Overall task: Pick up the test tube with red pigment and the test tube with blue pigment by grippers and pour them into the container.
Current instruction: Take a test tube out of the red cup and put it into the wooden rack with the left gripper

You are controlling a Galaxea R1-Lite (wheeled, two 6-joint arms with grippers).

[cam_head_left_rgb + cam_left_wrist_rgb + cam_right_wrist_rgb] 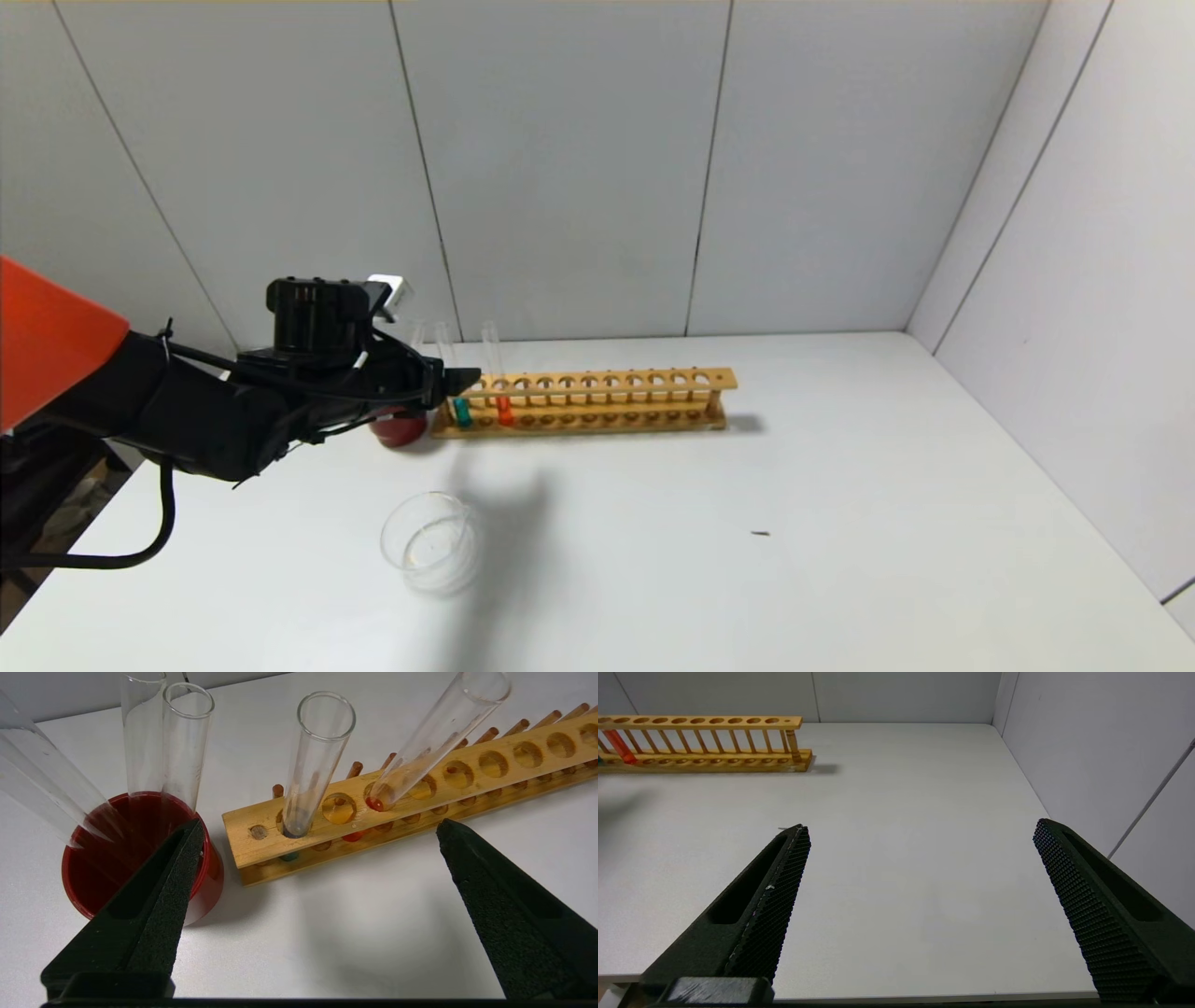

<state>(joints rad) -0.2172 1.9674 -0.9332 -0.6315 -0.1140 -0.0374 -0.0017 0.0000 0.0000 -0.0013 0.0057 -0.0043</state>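
The test tube with blue pigment (459,408) stands in the first hole at the left end of the wooden rack (597,401). The test tube with red pigment (501,403) stands two holes to its right. Both show in the left wrist view, the blue one (312,765) upright and the red one (432,737) leaning. My left gripper (457,381) is open and empty, just in front of the rack's left end (322,828). The clear glass container (431,543) sits nearer me on the table. My right gripper (920,830) is open over bare table, outside the head view.
A dark red cup (400,427) holding plain clear tubes (184,746) stands just left of the rack, close to one left finger (177,868). A small dark speck (760,534) lies on the white table. Grey walls close the back and right.
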